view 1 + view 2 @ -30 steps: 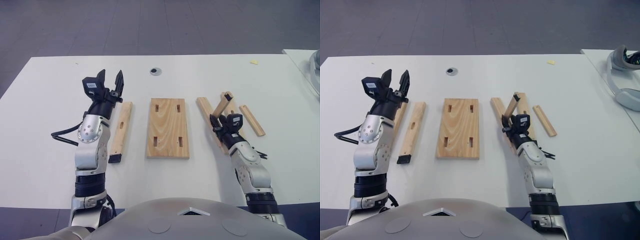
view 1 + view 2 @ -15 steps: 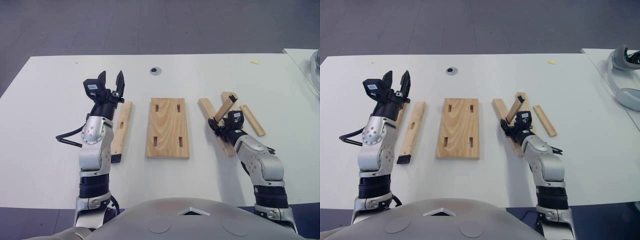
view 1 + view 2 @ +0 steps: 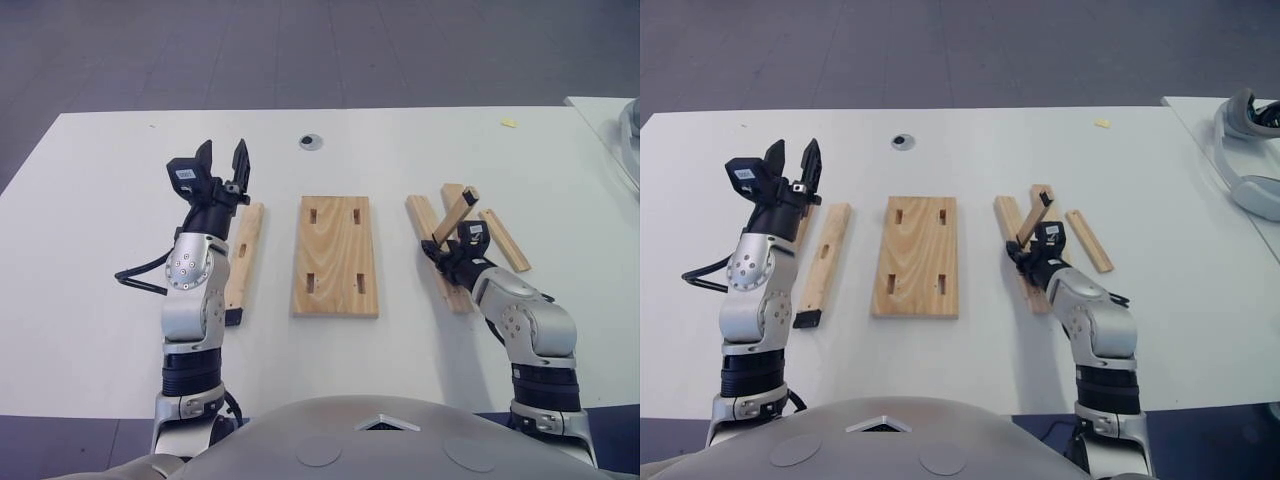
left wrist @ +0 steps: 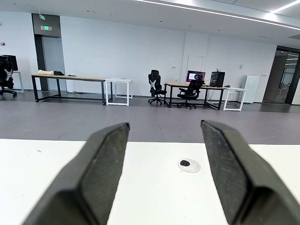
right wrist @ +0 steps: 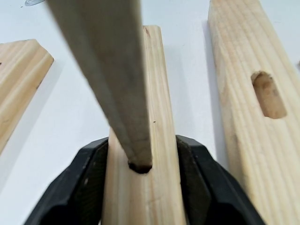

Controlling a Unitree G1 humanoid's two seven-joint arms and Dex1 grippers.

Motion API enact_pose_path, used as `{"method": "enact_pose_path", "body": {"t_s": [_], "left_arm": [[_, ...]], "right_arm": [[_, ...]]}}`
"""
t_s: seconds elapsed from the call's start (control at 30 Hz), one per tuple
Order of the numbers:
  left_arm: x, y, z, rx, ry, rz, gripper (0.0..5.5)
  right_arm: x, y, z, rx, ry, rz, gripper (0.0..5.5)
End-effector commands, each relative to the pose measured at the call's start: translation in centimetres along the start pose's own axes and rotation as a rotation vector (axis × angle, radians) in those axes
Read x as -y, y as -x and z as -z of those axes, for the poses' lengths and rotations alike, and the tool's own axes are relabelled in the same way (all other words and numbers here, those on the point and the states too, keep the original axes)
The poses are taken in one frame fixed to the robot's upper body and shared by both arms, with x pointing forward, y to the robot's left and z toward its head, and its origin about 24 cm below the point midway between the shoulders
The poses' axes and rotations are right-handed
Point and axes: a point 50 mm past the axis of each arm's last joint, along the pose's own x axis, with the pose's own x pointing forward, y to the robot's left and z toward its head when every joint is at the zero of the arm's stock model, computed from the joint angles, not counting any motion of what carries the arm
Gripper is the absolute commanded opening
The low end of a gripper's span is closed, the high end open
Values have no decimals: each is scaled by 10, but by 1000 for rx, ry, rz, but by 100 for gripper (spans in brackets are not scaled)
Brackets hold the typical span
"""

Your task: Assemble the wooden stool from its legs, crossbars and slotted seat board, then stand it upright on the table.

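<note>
The seat board (image 3: 335,255) lies flat in the middle of the table (image 3: 100,200), its four slots facing up and none of them filled. To its right a leg (image 5: 159,84) lies on the table and is clamped between the jaws of the right gripper (image 3: 440,254). A thin crossbar (image 5: 103,61) stands tilted in that leg's slot; whether it is pushed fully home cannot be told from this angle. Just beside the clamped leg a second leg (image 5: 239,70) lies with its slot open and unfilled, and a spare crossbar (image 3: 503,240) is seen loose farther to the right.

On the other side of the seat board a third leg (image 3: 243,255) lies untouched. The left gripper (image 3: 223,158) is held above the table beyond that leg's far end, its jaws wide apart and nothing between them.

The work is judged to be at an early stage: one crossbar is being joined to one leg. The remaining joints, the fitting of the legs into the seat board, and the standing up of the stool are all left to be done.
</note>
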Motion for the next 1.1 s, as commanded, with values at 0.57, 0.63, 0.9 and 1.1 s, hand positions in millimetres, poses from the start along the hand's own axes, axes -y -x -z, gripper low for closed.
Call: {"method": "enact_pose_path", "body": {"t_s": [0.57,0.63,0.9,1.1], "left_arm": [[45,-92,-66,-48,442,654,281],[42,-93,-73,-71,559,716,281],[38,-80,-73,-228,774,908,281],[40,-75,-79,-228,829,979,281]], "right_arm": [[-94,26,-192,544,-100,-537,209],[-92,31,-199,561,-133,-601,209],[-105,43,-189,489,-210,-899,209],[-110,43,-172,404,-293,-1051,209]]}}
